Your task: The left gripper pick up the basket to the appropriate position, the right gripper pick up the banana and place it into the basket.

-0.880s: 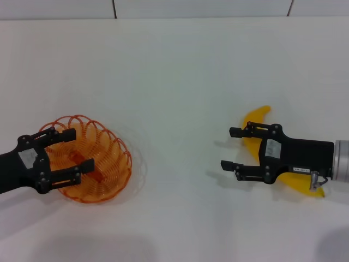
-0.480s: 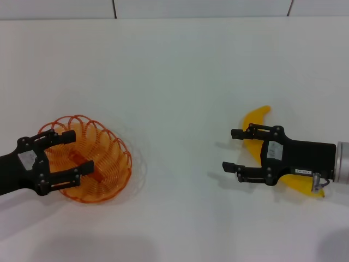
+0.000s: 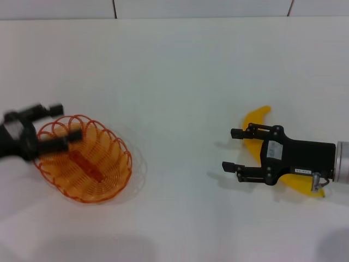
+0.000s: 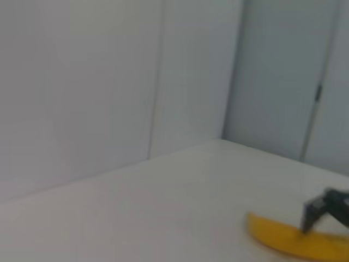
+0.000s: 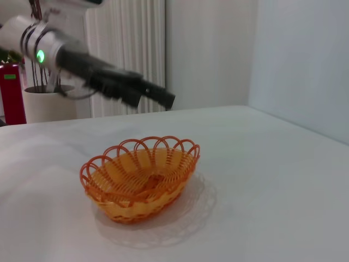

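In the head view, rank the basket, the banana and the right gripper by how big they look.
1. Basket: widest spread on the table.
2. Right gripper with its black body: next largest.
3. Banana: looks smallest, but the gripper hangs over its middle and hides much of it, so its true rank against the gripper is unsure.

Left wrist view: banana and one gripper tip on the white table.

The banana (image 4: 294, 243) lies on the white table (image 4: 152, 213) near the picture's edge, cut off by the frame. A black finger of the right gripper (image 4: 322, 210) stands over the banana's far part; contact cannot be determined. Pale wall panels (image 4: 109, 82) rise behind the table.
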